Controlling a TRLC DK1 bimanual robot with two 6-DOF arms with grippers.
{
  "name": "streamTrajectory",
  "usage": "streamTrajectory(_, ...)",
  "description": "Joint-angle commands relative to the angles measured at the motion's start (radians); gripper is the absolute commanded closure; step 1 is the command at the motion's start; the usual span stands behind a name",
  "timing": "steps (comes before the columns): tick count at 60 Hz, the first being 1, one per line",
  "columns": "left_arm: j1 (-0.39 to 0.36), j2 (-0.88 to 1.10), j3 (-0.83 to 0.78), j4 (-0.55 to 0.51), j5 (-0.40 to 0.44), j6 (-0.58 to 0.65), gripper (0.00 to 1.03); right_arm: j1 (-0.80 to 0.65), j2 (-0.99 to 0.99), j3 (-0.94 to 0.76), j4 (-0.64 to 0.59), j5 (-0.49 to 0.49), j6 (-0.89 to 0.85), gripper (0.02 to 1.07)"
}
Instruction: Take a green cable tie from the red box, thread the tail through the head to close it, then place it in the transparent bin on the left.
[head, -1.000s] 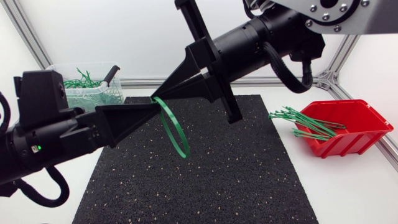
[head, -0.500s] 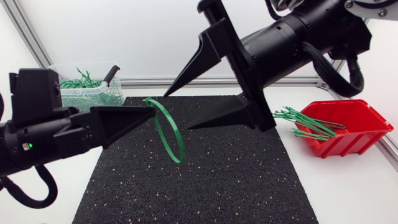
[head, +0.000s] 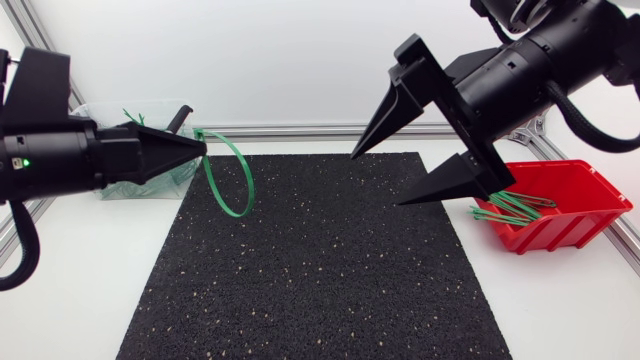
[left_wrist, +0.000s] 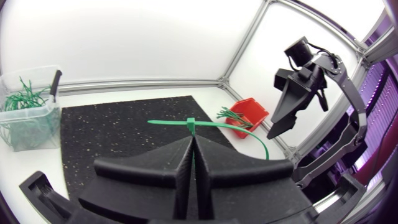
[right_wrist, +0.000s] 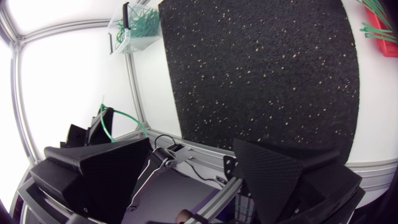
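Cable tie (left_wrist: 191, 124), looped, pinched in left tool (head: 202, 148)

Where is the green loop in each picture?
Head view: the green loop hangs from the left tool, by the black mat's corner near the clear bin.
Left wrist view: the green loop is pinched at that tool's tip.
Right wrist view: the green loop is small and far, off the mat's bin side.
Shared landmark: the black mat.
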Motion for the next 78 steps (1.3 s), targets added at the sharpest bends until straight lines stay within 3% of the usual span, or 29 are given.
streamTrajectory(1, 0.08, 0.043, 0.081, -0.054, -0.025, 0.106, 1.0, -0.002, 0.012, -0.007, -0.016, 0.057, -0.066, 0.07)
streamTrajectory(11, 0.27, 0.146, 0.21, -0.114, -0.064, 0.216, 1.0, 0.012, -0.017, -0.039, -0.008, 0.244, -0.124, 0.07)
streamTrajectory(19, 0.318, 0.213, 0.272, -0.08, -0.202, 0.31, 1.0, 0.018, -0.068, -0.076, 0.052, 0.414, -0.132, 0.07)
streamTrajectory(26, 0.395, 0.295, 0.348, -0.026, -0.223, 0.336, 1.0, 0.003, -0.105, -0.107, 0.095, 0.533, -0.156, 0.07)
streamTrajectory(46, 0.497, 0.522, 0.53, 0.153, -0.346, 0.39, 0.97, -0.026, -0.212, -0.185, 0.131, 0.666, -0.224, 0.07)
streamTrajectory(65, 0.557, 0.815, 0.762, 0.213, -0.424, 0.41, 0.92, 0.018, -0.269, -0.227, 0.144, 0.714, -0.216, 0.07)
streamTrajectory(71, 0.562, 0.922, 0.812, 0.215, -0.453, 0.434, 0.74, 0.024, -0.28, -0.245, 0.145, 0.72, -0.218, 0.07)
streamTrajectory(76, 0.559, 1.008, 0.858, 0.158, -0.459, 0.447, 0.45, 0.029, -0.292, -0.254, 0.144, 0.726, -0.218, 0.07)
streamTrajectory(78, 0.557, 1.034, 0.875, 0.132, -0.472, 0.445, 0.26, 0.033, -0.3, -0.257, 0.142, 0.726, -0.219, 0.07)
